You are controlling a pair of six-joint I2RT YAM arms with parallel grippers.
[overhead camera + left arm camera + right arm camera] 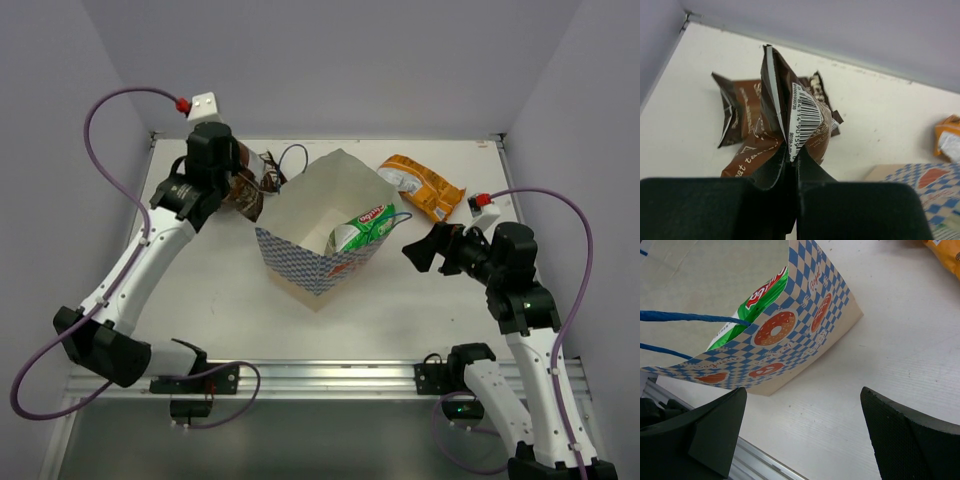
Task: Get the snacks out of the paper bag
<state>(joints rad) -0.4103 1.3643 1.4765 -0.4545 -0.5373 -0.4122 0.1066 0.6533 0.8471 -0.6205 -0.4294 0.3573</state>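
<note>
Brown packet (780, 100) barcode (805, 112) in left tool (792, 167): left wrist view only.

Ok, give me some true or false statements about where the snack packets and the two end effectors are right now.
1. The orange-yellow foil packet lies outside the cream paper bag with blue checks. True.
2. The green-and-white foil packet is also outside. False: it is inside the bag.
3. The left end effector is shut on a dark brown foil packet. True.
4. The right end effector grips the bag's rim. False: it is open and holds nothing.
</note>
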